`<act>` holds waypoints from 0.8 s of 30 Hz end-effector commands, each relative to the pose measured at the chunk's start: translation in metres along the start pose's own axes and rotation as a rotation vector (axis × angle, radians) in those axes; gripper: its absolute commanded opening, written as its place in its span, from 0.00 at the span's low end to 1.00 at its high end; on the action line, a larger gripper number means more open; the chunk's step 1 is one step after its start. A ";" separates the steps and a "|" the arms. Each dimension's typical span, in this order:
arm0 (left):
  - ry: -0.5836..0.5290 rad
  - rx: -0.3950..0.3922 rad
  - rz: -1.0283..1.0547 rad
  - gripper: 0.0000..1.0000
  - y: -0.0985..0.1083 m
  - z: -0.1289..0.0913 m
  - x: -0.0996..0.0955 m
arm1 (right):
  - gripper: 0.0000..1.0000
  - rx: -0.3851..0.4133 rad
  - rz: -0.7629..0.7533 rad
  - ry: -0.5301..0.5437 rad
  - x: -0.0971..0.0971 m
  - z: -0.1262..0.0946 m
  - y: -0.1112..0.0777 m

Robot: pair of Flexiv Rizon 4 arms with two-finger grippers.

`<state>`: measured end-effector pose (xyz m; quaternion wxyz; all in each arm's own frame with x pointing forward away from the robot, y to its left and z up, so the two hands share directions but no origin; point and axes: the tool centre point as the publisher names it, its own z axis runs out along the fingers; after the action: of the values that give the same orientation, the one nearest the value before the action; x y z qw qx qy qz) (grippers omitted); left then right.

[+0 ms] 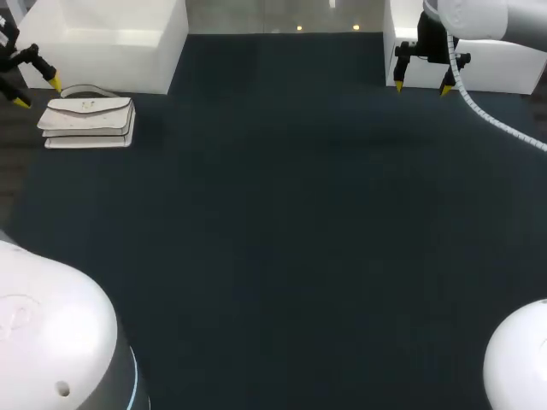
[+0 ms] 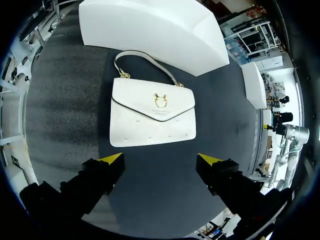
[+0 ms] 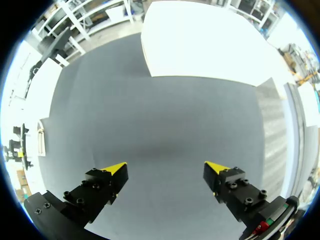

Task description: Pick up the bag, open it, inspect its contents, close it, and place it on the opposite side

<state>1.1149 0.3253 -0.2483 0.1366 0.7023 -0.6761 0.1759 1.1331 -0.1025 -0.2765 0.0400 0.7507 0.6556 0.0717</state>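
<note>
At the table's far left, the left gripper [image 1: 34, 90] hangs just beside the white bag [image 1: 88, 122] with its jaws spread wide and empty, placed as if for a grasp or after a release; one moment fits either. The bag lies flat, flap shut, near a white block [image 1: 102, 38]. Far right, the right gripper [image 1: 422, 85] hovers wide open, holding nothing, well clear of the bag.
</note>
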 end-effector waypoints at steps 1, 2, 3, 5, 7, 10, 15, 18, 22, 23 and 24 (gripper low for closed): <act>-0.251 0.040 0.003 1.00 0.014 0.003 0.031 | 1.00 0.001 0.001 -0.003 0.001 -0.001 0.000; -0.260 0.042 -0.002 1.00 0.015 0.004 0.034 | 1.00 0.001 0.001 -0.003 0.001 -0.001 0.000; -0.273 0.047 -0.007 1.00 0.016 0.005 0.038 | 1.00 0.001 0.001 -0.003 0.001 -0.001 0.000; -0.279 0.054 -0.002 1.00 0.018 0.008 0.046 | 1.00 0.001 0.001 -0.003 0.001 -0.001 0.000; -0.327 0.061 -0.015 1.00 0.018 0.014 0.056 | 1.00 0.001 0.001 -0.003 0.001 -0.001 0.000; -0.364 0.061 -0.010 1.00 0.018 0.021 0.070 | 1.00 0.001 0.001 -0.003 0.001 -0.001 0.000; -0.412 0.064 -0.016 1.00 0.017 0.028 0.084 | 1.00 0.001 0.001 -0.003 0.001 -0.001 0.000; -0.433 0.072 -0.013 1.00 0.018 0.033 0.092 | 1.00 0.001 0.001 -0.003 0.001 -0.001 0.000; -0.448 0.092 -0.020 1.00 0.020 0.038 0.101 | 1.00 0.001 0.001 -0.003 0.001 -0.001 0.000; -0.447 0.095 -0.017 1.00 0.021 0.039 0.102 | 1.00 0.001 0.001 -0.003 0.001 -0.001 0.000; -0.449 0.098 -0.014 1.00 0.021 0.041 0.105 | 1.00 0.001 0.001 -0.003 0.001 -0.001 0.000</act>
<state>1.1064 0.2201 -0.2404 0.0920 0.7266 -0.6784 0.0581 1.1331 -0.1024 -0.2765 0.0401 0.7506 0.6556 0.0717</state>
